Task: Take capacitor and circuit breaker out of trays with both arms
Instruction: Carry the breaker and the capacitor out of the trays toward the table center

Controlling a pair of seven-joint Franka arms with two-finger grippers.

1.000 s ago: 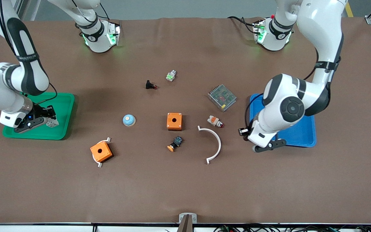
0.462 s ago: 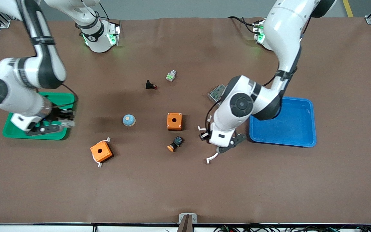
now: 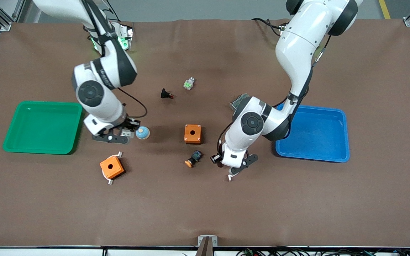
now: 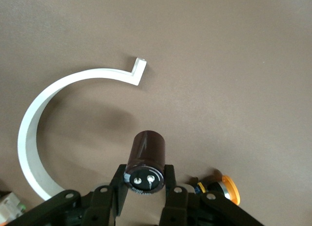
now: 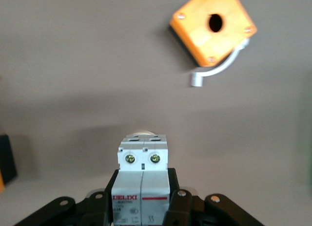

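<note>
**Both parts lifted clear of the trays and carried over the open counter**

The left gripper [image 4: 144,197] was clamped on the capacitor [image 4: 145,160], its fingers pinching the dark cylinder near the end with the two terminals, so that the body stuck out ahead of the gripper. That hold left the far end free, which looked suited to laying the part down on its side. Below and ahead of the gripper lay the white curved bracket [image 4: 34,128], and just beside the gripper sat the black button with the orange cap [image 4: 225,189]. In the front view the left gripper [image 3: 234,167] hung over the counter [image 3: 205,206] beside the blue tray [image 3: 343,135], which held nothing visible.

The right gripper [image 5: 142,206] was clamped on the circuit breaker [image 5: 142,175], gripping its lower body from both sides with the screw end pointing away from the gripper. Holding it low on the flat faces probably kept the block from twisting during the carry. Ahead of the gripper was an orange box with a hole [image 5: 213,28] resting on a small white bracket [image 5: 219,70]. In the front view the right gripper [image 3: 114,137] was over the counter just beside the blue-and-white dome [image 3: 142,132], and the green tray [image 3: 20,149] stood well apart from it, with nothing visible in it.

Judging from this, both parts were already out of their trays and only the setting-down remained. Each gripper hung close to loose parts, so a release there risked landing on or nudging a neighbour.
</note>
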